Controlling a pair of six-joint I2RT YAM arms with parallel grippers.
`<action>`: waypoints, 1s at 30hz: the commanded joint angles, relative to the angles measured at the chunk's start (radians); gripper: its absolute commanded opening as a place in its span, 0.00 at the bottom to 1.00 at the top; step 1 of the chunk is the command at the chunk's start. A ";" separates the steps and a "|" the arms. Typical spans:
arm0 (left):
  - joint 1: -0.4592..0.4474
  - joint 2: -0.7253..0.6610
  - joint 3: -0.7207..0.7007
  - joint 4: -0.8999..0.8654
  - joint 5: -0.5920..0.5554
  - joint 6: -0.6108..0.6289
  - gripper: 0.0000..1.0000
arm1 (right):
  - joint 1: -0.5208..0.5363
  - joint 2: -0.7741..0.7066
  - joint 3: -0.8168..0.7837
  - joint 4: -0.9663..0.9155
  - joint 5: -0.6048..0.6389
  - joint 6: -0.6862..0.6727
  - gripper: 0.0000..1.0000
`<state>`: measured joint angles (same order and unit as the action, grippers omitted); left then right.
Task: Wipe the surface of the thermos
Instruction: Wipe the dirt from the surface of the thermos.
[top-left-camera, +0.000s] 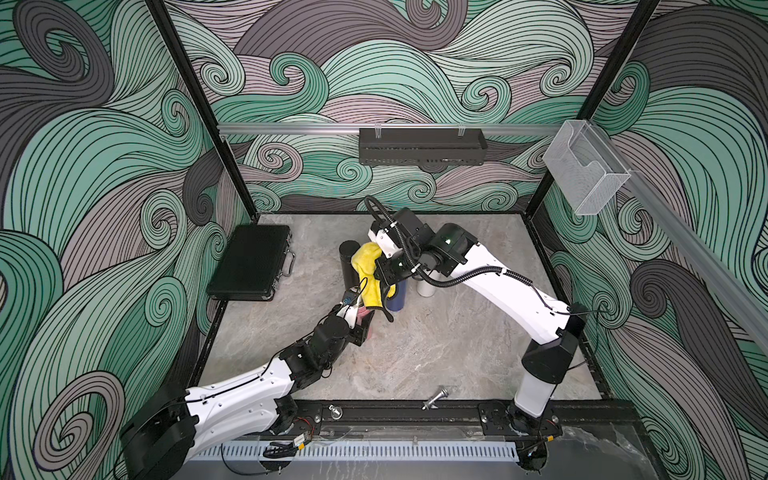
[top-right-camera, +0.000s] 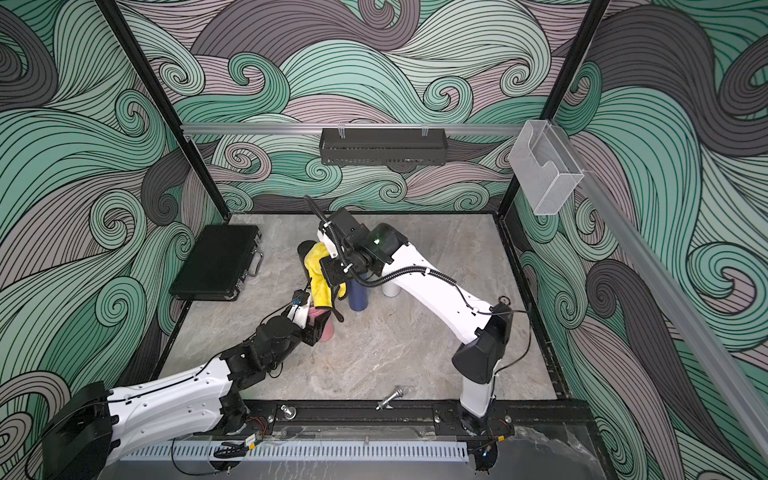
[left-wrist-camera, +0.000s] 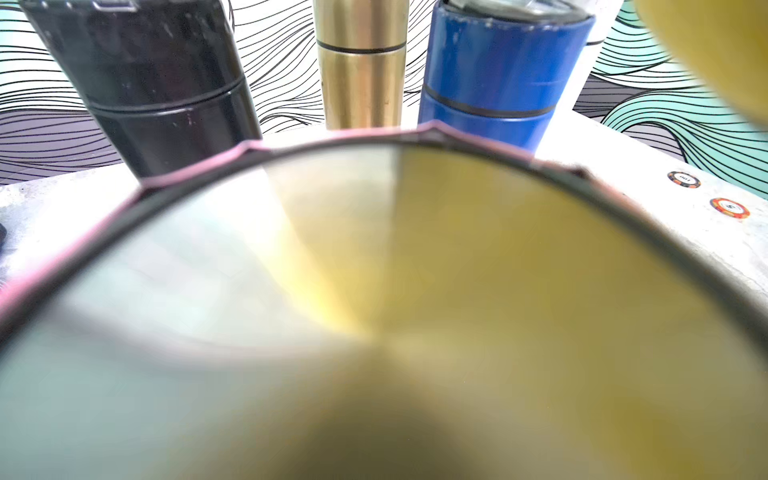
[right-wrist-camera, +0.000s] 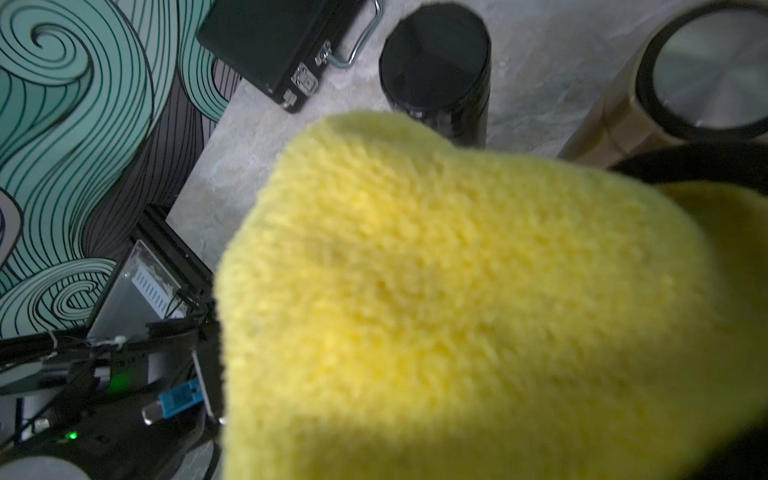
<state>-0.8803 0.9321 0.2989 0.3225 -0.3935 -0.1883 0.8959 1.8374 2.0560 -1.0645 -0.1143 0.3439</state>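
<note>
The thermos (top-right-camera: 326, 331) is pink with a steel lid (left-wrist-camera: 374, 270) and stands upright near the table's middle. My left gripper (top-right-camera: 314, 325) is shut on its upper part; the lid fills the left wrist view and hides the fingers. A fluffy yellow cloth (top-left-camera: 365, 264) hangs from my right gripper (top-left-camera: 379, 269), which is shut on it just above and behind the thermos. The cloth's lower end hangs above the thermos top. In the right wrist view the cloth (right-wrist-camera: 457, 291) covers the jaws.
Close behind stand a black thermos (top-left-camera: 348, 253), a gold one (left-wrist-camera: 361, 62), a blue one (top-right-camera: 358, 297) and a white one (top-left-camera: 426, 286). A black case (top-left-camera: 251, 262) lies at the left. Two poker chips (left-wrist-camera: 683, 179) lie on the table; a metal bolt (top-left-camera: 436, 397) lies by the front rail.
</note>
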 joint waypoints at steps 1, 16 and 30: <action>-0.002 0.010 -0.007 -0.014 0.028 -0.010 0.00 | 0.017 0.089 0.070 -0.014 -0.043 -0.016 0.00; -0.002 0.030 0.006 -0.030 -0.032 -0.023 0.00 | 0.119 0.063 -0.048 0.012 -0.059 0.011 0.00; -0.002 0.037 0.008 -0.032 -0.051 -0.031 0.00 | 0.196 -0.108 -0.330 0.163 -0.157 0.130 0.00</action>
<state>-0.8898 0.9451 0.2985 0.3340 -0.4255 -0.1829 1.0035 1.7454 1.7699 -0.8505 -0.0875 0.4358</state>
